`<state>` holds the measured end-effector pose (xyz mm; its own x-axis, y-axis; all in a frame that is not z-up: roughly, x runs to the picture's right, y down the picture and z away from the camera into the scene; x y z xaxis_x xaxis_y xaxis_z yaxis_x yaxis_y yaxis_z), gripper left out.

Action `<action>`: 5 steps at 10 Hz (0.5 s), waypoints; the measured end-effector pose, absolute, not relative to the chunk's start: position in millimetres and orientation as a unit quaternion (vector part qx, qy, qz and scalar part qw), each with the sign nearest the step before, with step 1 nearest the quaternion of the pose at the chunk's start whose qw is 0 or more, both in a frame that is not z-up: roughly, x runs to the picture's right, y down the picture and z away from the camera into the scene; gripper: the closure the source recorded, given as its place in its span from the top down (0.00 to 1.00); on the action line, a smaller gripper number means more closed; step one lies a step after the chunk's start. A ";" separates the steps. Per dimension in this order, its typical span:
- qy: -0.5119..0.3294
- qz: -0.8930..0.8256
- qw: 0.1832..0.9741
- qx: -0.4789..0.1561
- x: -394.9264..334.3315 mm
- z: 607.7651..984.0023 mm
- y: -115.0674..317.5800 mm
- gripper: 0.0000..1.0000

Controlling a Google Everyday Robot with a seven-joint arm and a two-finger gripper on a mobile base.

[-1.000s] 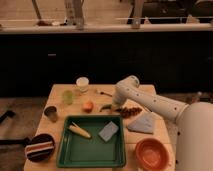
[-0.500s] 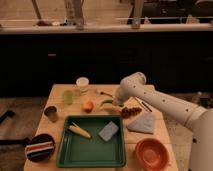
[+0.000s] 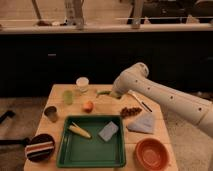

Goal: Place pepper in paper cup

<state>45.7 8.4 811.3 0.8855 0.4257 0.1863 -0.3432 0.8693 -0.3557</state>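
Note:
The slim dark green pepper (image 3: 103, 93) sticks out to the left of my gripper (image 3: 112, 94), which is shut on it and holds it a little above the wooden table (image 3: 114, 104). My white arm reaches in from the right and hides most of the fingers. The paper cup (image 3: 82, 83), small and white, stands upright at the back of the table, to the left of the pepper and apart from it.
A green cup (image 3: 68, 97), a grey metal cup (image 3: 50, 113) and an orange fruit (image 3: 88, 106) stand left of centre. A green tray (image 3: 66, 150) holds corn (image 3: 80, 131) and a blue-grey sponge (image 3: 108, 131). An orange bowl (image 3: 151, 153), grey cloth (image 3: 142, 123) and striped dark bowl (image 3: 39, 148) sit near the front.
My arm has risen almost straight up. The pepper has come up off the table with the gripper.

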 end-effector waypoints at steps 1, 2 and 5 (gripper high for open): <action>-0.139 0.193 0.960 -0.147 32.2 799.5 -0.8 0.00; -0.153 0.181 0.962 -0.136 10.2 787.9 -10.5 0.00; -0.180 0.152 0.964 -0.124 -32.1 774.7 -24.2 0.00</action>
<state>-32.1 -24.2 774.7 0.8892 0.3377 0.3088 -0.2486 0.9230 -0.2936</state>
